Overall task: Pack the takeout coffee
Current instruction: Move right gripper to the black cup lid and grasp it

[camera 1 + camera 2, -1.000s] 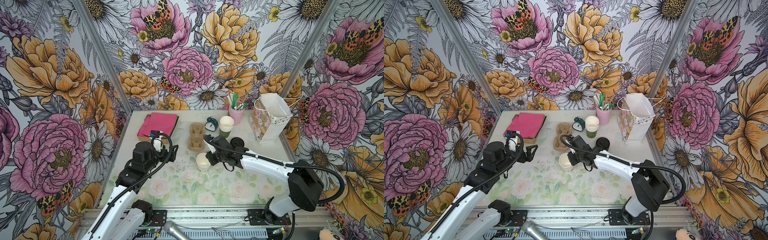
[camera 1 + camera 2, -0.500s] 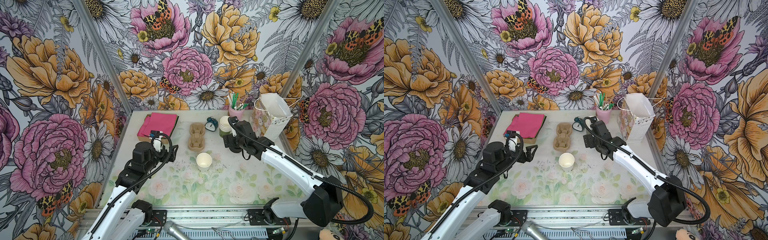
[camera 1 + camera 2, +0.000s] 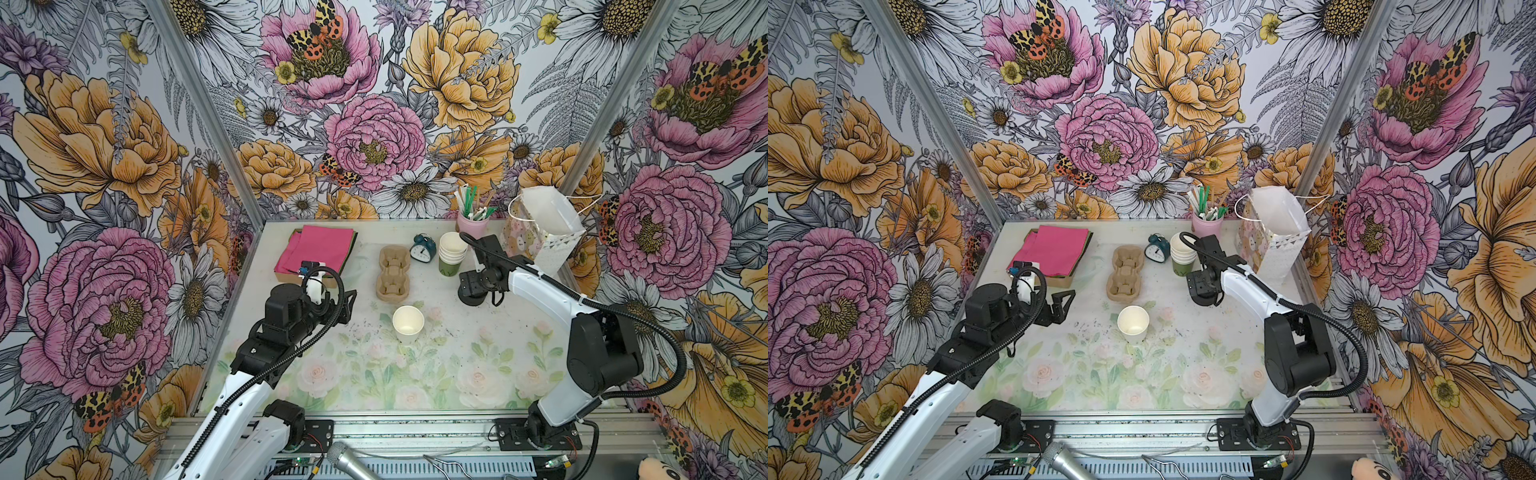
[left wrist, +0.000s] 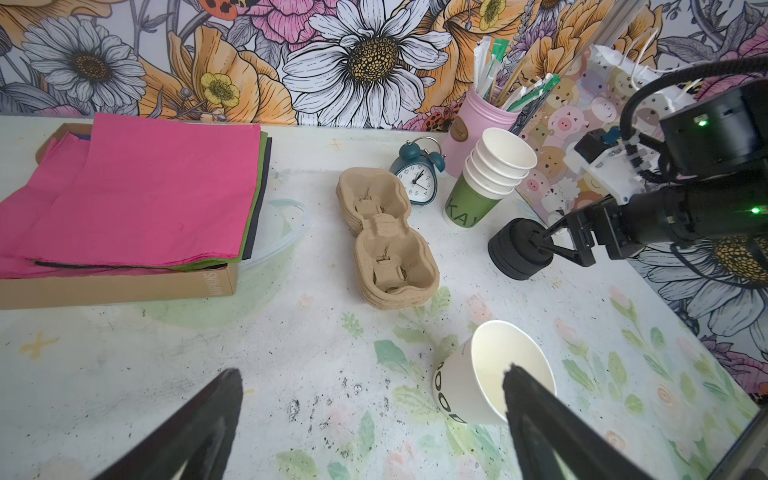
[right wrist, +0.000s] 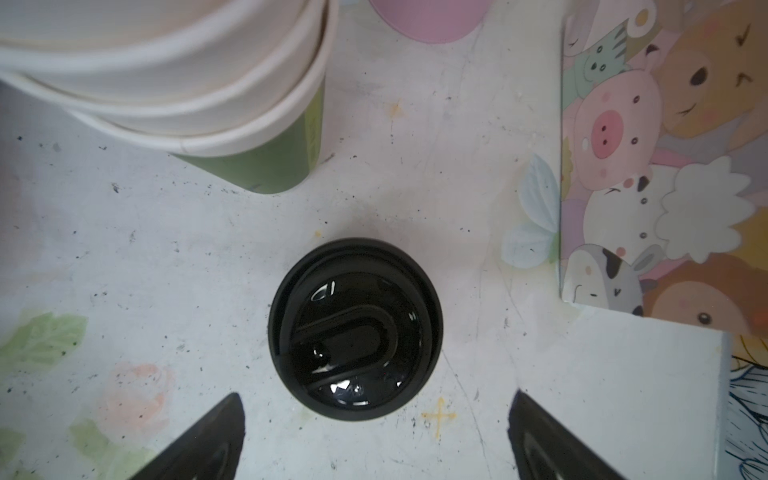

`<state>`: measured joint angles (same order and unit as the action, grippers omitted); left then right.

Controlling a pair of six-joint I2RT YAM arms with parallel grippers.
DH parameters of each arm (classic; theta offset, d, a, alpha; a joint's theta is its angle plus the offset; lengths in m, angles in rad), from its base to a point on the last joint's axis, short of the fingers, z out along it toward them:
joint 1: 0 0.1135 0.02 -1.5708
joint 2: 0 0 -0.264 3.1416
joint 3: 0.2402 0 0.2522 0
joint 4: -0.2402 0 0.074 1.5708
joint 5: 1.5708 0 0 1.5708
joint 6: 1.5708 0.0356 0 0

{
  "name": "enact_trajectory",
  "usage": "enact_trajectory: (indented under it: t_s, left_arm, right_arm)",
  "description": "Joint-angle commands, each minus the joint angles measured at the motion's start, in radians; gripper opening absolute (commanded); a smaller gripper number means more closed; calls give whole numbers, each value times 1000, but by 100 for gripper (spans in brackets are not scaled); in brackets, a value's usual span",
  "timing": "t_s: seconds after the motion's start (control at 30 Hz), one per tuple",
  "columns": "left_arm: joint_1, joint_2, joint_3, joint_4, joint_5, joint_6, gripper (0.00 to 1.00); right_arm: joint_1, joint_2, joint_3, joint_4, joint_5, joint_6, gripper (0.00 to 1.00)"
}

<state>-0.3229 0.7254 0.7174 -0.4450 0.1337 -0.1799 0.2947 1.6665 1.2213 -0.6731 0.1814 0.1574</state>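
White paper, uncovered, is what is shown of the cup (image 3: 408,325) in both top views: it stands upright near the middle of the table (image 3: 457,374), a short way ahead of the spread fingers of the left gripper (image 3: 348,306) and well apart from the right gripper (image 3: 471,289). Free table is seen between those fingers and the cup, and more toward the front edge. The right gripper is hung over the pile of black lids (image 3: 1201,300), with the stack of nested cups (image 3: 1183,253) and the paper bag (image 3: 1273,245) close beside its fingers.

In the left wrist view the fingers are spread wide and nothing is held; the cup rim is partly covered by one fingertip.

In the right wrist view the fingers are wide apart too; that pile lies just ahead, between them, and is not touched, while the bag's lower edge is near one finger.
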Motion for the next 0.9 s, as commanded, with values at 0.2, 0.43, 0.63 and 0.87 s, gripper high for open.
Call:
enact_trajectory:
  t_s: [0.2,0.43,0.63,0.87]
  left_arm:
    - [16,-16,-12,12,31,2,99]
    - [18,-16,-12,13,36,1,99]
    - [19,-17,-13,13,37,1,99]
    - [20,-17,-13,12,36,0,99]
  right_arm:
    - [-24,76,79,-4,-66,-40,99]
    - [-37,102,82,-3,-69,-41,95]
    - [-40,120,77,-3,-88,-37,88]
    - [-46,137,73,-4,-101,-36,82]
